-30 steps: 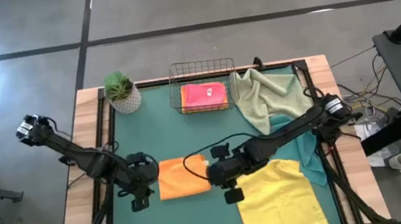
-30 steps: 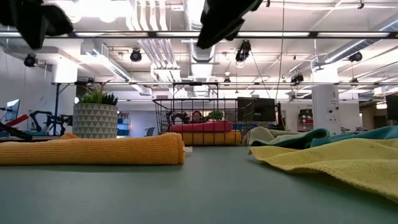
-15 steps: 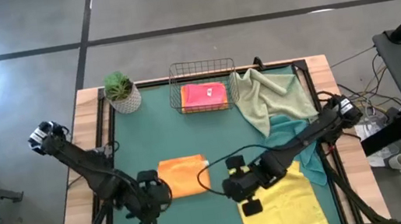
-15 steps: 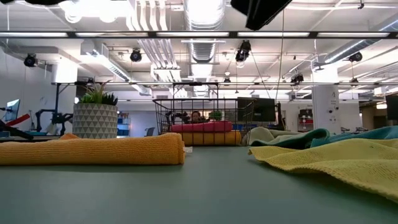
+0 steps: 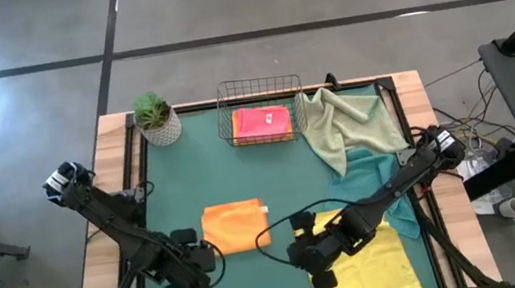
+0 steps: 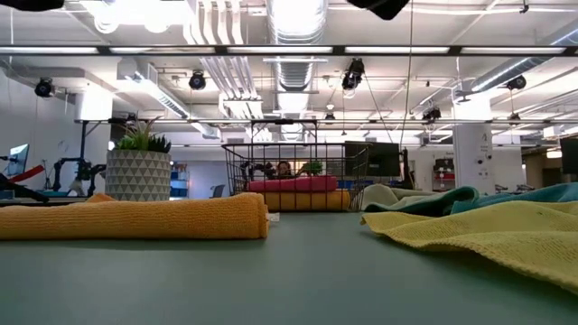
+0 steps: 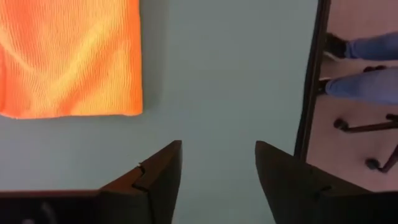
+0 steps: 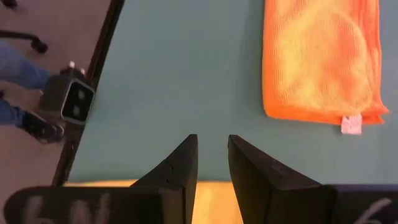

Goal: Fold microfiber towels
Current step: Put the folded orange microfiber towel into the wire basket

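A folded orange towel (image 5: 236, 226) lies flat on the green mat, a small white tag at its right end (image 8: 351, 124); it also shows in the low view (image 6: 135, 219). My left gripper (image 5: 193, 272) hovers open and empty to its near left, my right gripper (image 5: 311, 256) narrowly open and empty to its near right, over the spread yellow towel (image 5: 365, 260). A teal towel (image 5: 391, 181) and a pale sage towel (image 5: 340, 122) lie rumpled at the right. A pink towel (image 5: 263, 122) lies in the wire basket (image 5: 258, 88) on an orange one (image 6: 298, 200).
A potted plant (image 5: 155, 119) stands at the far left corner. The table's dark frame (image 7: 311, 81) runs along the near edge, with a small camera (image 8: 68, 102) on it. A person's legs (image 7: 367, 62) show beyond the edge. Bare mat (image 5: 173, 186) lies left of the orange towel.
Both grippers have drawn back from the ends of the orange towel toward the table's near edge, leaving the low view's top. The right one now hangs over the yellow towel. The orange towel has stayed folded in place.
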`<action>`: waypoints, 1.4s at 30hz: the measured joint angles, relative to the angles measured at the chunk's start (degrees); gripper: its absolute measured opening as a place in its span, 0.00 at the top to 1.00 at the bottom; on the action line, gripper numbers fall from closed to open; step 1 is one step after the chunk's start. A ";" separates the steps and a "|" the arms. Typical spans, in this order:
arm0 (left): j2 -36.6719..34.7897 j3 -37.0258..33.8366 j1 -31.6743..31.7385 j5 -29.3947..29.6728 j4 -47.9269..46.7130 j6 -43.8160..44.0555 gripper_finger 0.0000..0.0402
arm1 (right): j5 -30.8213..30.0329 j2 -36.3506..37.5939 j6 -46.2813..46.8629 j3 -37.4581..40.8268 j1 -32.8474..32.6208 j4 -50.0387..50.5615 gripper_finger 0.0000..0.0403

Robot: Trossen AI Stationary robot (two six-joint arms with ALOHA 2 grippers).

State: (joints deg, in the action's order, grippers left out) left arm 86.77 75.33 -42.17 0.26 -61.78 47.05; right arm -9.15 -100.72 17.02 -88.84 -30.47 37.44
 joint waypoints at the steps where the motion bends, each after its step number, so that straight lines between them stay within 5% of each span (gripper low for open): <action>1: -0.05 -0.25 -0.02 -0.20 -0.27 -0.37 0.52 | 0.00 -0.43 0.02 0.00 0.22 -0.88 0.80; 11: -0.19 -4.73 -0.40 -0.02 -0.15 -5.71 0.50 | -0.02 -3.90 4.07 0.02 2.13 -7.47 0.80; 20: -0.30 -10.52 -2.71 14.04 3.96 -8.82 0.50 | 0.06 -6.49 3.90 0.02 3.54 -9.89 0.68; 28: -0.47 -18.59 -2.65 18.02 14.73 -10.46 0.50 | -6.71 -7.87 -9.73 0.02 4.46 -14.34 0.51; 42: 3.57 -23.62 -2.54 21.31 22.74 -10.01 0.50 | -7.41 -14.52 -16.33 0.02 6.39 -18.80 0.50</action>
State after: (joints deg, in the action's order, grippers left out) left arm 90.34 51.72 -44.71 21.57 -39.04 37.04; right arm -16.56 -115.24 0.69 -88.82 -24.08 18.64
